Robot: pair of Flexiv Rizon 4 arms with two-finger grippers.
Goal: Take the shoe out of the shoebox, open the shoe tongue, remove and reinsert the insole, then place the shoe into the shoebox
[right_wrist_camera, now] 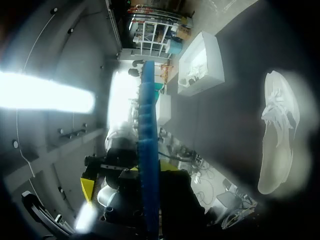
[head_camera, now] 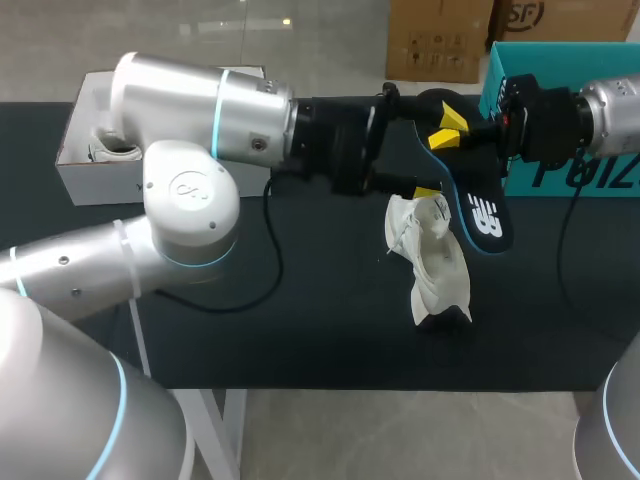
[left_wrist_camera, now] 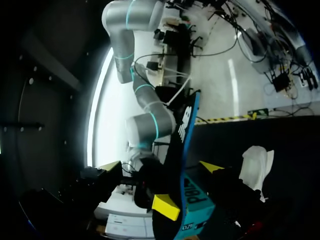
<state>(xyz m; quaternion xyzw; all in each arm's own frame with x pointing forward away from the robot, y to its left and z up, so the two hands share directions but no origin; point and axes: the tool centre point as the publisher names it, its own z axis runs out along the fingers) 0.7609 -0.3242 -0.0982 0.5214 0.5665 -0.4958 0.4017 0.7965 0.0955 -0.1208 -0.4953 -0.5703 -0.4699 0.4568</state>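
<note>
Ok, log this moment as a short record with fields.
insole: above the table, gripped at one end by right tool
right tool: shut on insole
left tool: open, one finger each side of insole
shoe: white, lying on table by left tool
shoebox: white, open, table's far left corner

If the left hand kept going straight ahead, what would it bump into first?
The insole, probably: the right hand holds it between the open fingers of the left hand. How deep it sits there is unclear.
</note>
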